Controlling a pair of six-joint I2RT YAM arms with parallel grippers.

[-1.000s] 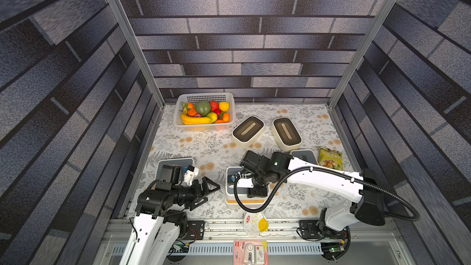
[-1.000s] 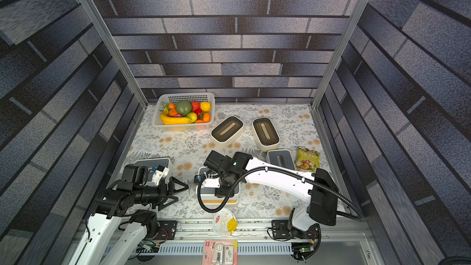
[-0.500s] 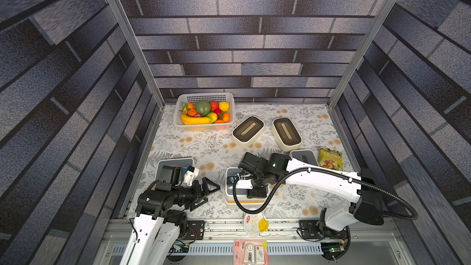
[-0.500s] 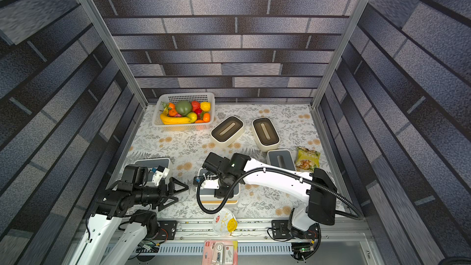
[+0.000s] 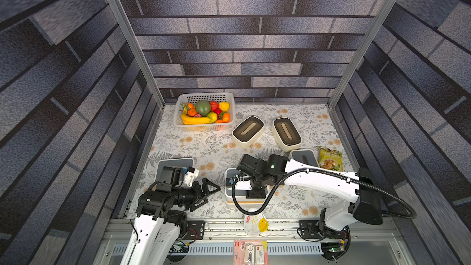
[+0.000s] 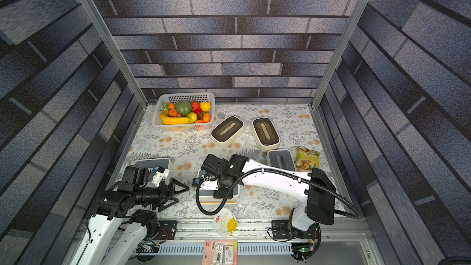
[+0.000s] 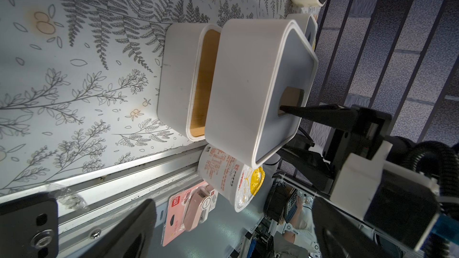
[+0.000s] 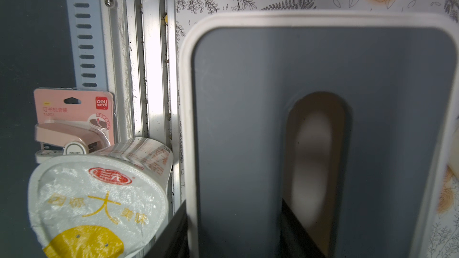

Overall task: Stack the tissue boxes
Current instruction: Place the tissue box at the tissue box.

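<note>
— Near centre, where's the grey-lid box (image 7: 248, 83)?
— Your right claw (image 8: 233, 202) pinches its near side through the slot (image 8: 315, 160), over the wood-lid box (image 7: 178, 75), both long axes left-right. Left claw (image 5: 212, 195) gapes, farther off.

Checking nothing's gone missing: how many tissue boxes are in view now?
6. Two cream ones mid-back; a grey-lidded box beside the snack bag; another partly under the left arm; a third in the right pincer, over the wood-lidded box. None seems hidden.
</note>
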